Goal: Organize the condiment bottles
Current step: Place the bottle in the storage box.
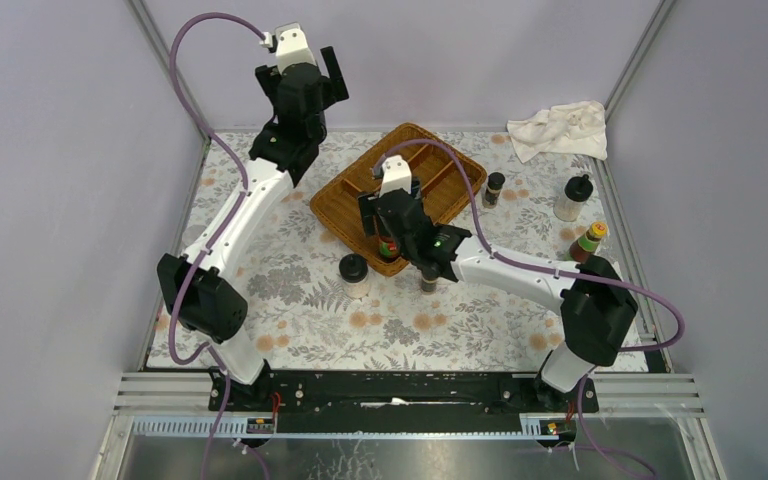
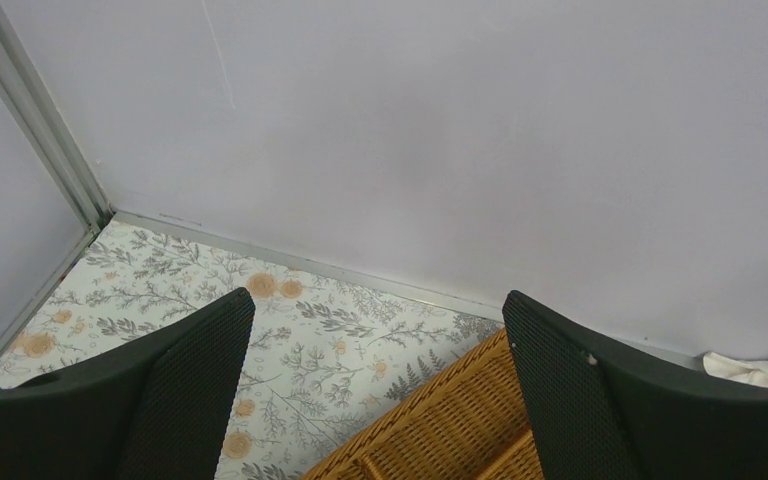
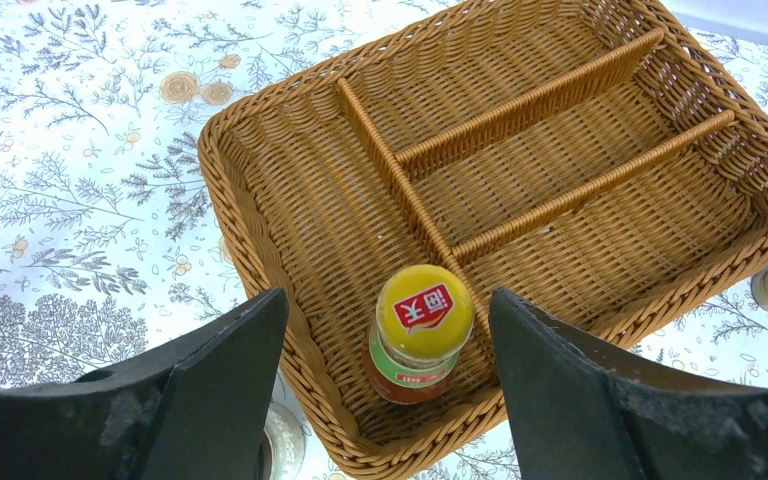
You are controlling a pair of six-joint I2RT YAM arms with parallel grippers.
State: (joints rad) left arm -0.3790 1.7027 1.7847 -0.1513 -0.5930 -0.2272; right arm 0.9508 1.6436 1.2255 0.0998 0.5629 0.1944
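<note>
Right fingers (image 3: 225, 385): spread apart over one corner of the tray, one at each side of a sauce bottle. We see a gap between each finger and the cap, so they grip nothing.
Sauce bottle (image 3: 422, 325): yellow cap, red label, upright inside the wicker tray (image 3: 250, 240). It stands in the long compartment, at the end nearest the right wrist camera, just beside the long divider.
Left fingers (image 2: 195, 370): wide apart with nothing between them, raised high toward the back wall, above the far left part of the desk (image 2: 160, 260).
Second sauce bottle (image 1: 588, 243): upright on the desk near its right edge, well apart from the tray.
Pale shaker (image 1: 573, 197): dark cap, on the desk just beyond that second bottle.
Dark jar (image 1: 494, 188): on the desk, just beside the tray's right rim.
Black-lidded jar (image 1: 353, 271): on the desk, near the tray's near corner, to its left.
Half-hidden jar (image 1: 428, 283): under the right arm; we cannot tell its kind.
Cloth (image 1: 560, 128): white, crumpled, at the far right corner of the desk.
</note>
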